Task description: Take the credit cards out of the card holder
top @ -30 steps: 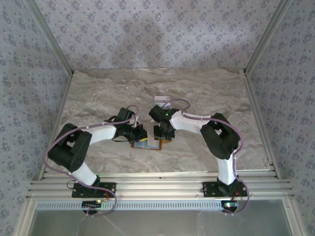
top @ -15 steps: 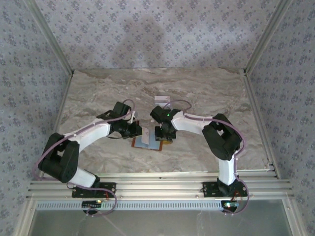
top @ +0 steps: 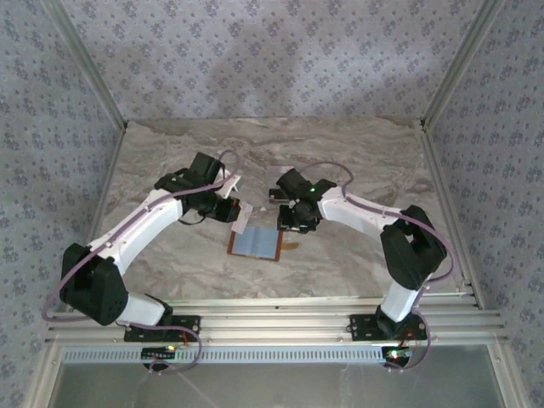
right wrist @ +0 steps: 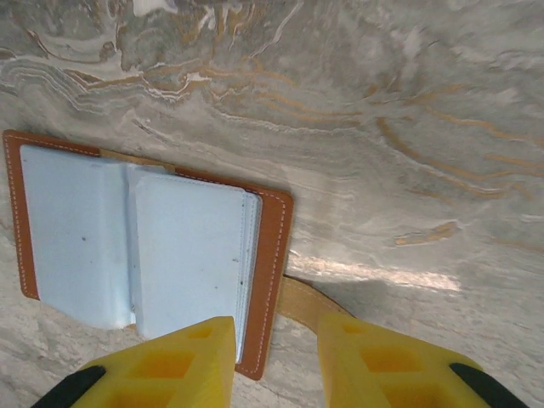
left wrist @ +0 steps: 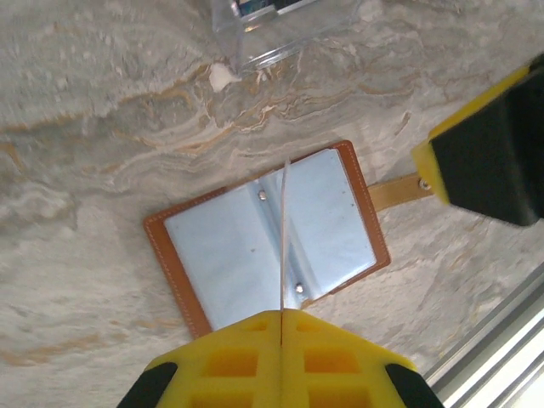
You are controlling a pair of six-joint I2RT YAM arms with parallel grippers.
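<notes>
Thin pale credit card: pinched edge-on in closed left gripper above open orange-brown leather card holder, risks slipping from so narrow a hold; right gripper parted, empty, at holder's right.

This is looking like a robotics lab test cell: two arms are sitting bolted to aluminium rails, and patterned walls are boxing in a marble-look tabletop.

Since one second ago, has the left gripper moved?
Yes. In the top view, the left gripper, shut on a card, has moved away from the near rail, toward the far wall.
</notes>
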